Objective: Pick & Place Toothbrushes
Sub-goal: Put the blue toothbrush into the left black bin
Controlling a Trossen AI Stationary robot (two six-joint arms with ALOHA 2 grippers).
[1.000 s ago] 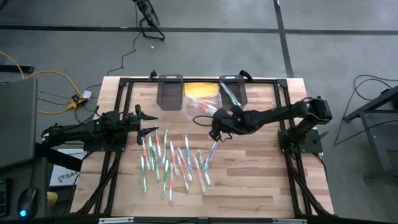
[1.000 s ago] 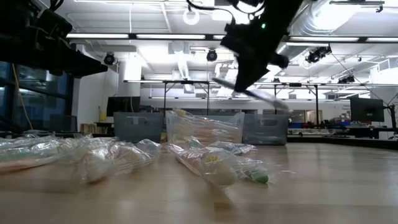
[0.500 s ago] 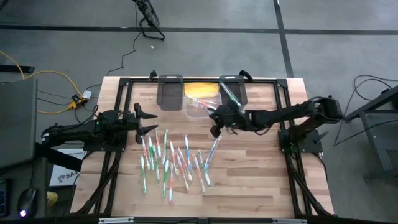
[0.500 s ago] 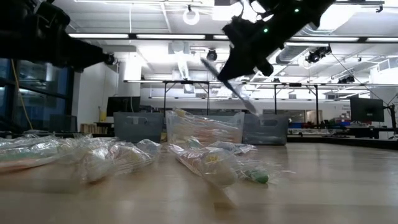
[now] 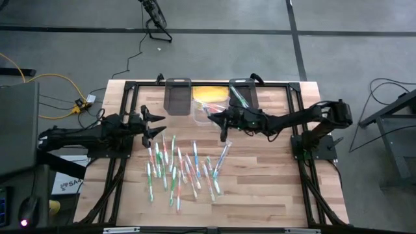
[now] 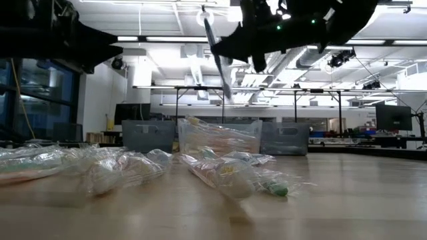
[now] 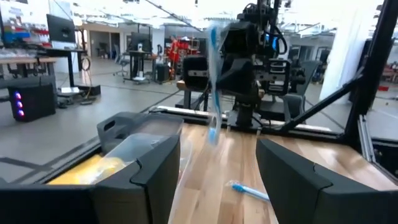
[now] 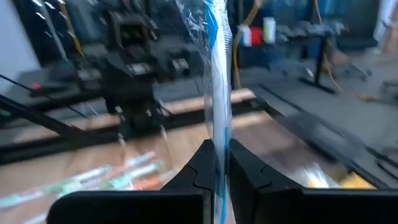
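Several toothbrushes (image 5: pixel 182 166) in clear wrappers lie loose on the wooden table's middle; the low view shows the same pile (image 6: pixel 220 177). My right gripper (image 5: pixel 221 121) hovers high above the table, just near of the bins, shut on one blue wrapped toothbrush (image 8: pixel 214 74). The left wrist view shows that toothbrush (image 7: pixel 214 87) standing almost upright in the air. My left gripper (image 5: pixel 153 123) is open at the table's left, with nothing between its fingers (image 7: pixel 155 177). My right gripper pinches the blue toothbrush's wrapped handle (image 8: pixel 217 146) between its two fingers, at about mid-length (image 6: pixel 220 57). The fingers lie level, come from the table's right side and cross the brush. The brush stands steeply, almost upright, lifted clear of the table.
Along the far edge stand a dark bin (image 5: pixel 177 97), a clear bin (image 5: pixel 209 107) holding something yellow, and a second dark bin (image 5: pixel 244 97) with toothbrushes in it. A blue toothbrush (image 7: pixel 249 190) lies on the wood at the pile's right edge.
My right gripper has gone toward the table's far left, toward the bins, and tipped from pointing down to level. The held toothbrush has swung from a slant below the fingers to almost upright. My left gripper has risen a little and tipped upward, staying open.
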